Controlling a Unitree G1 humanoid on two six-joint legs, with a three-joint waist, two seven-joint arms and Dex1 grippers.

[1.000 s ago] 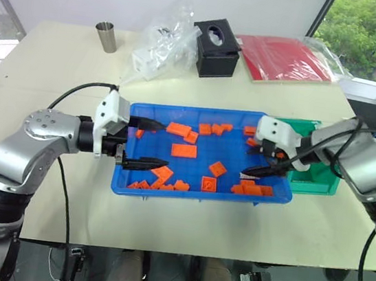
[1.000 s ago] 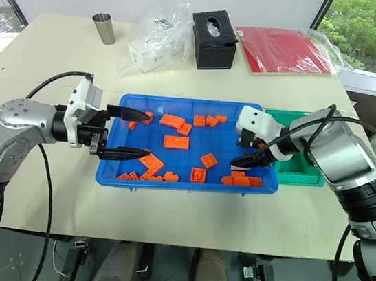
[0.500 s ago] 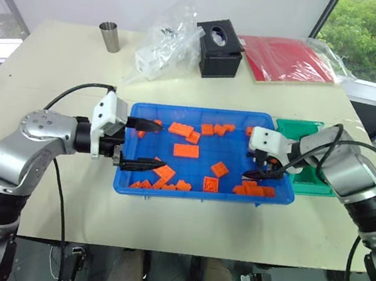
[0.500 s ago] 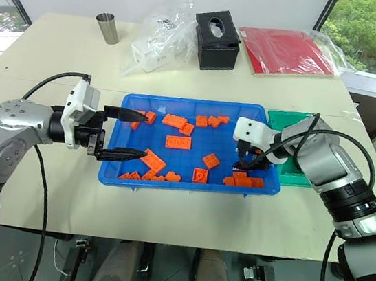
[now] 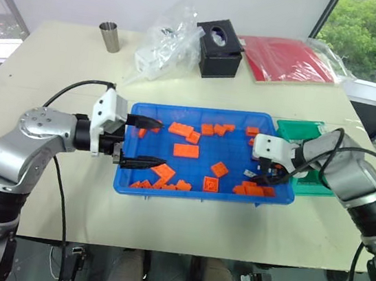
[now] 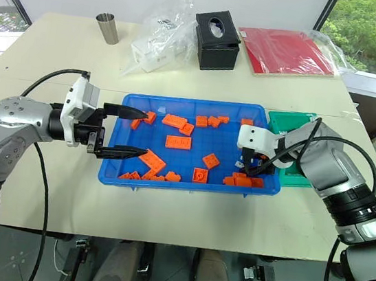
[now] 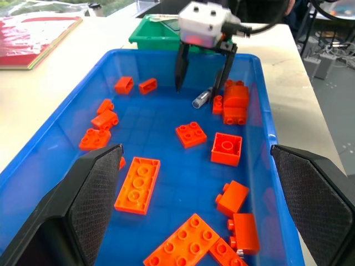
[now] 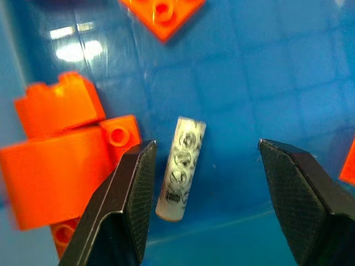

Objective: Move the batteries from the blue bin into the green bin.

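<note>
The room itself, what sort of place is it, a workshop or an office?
Probably an office or lab test corner: a plain pale table by big windows with trees outside, carrying a tissue box, a metal cup and a blue bin of toy bricks.

No text can be read; the battery (image 8: 180, 168) bears small round marks, too blurred to make out.

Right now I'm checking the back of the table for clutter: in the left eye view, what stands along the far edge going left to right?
Metal cup → crumpled clear plastic bag → black tissue box → red board in plastic wrap.
</note>
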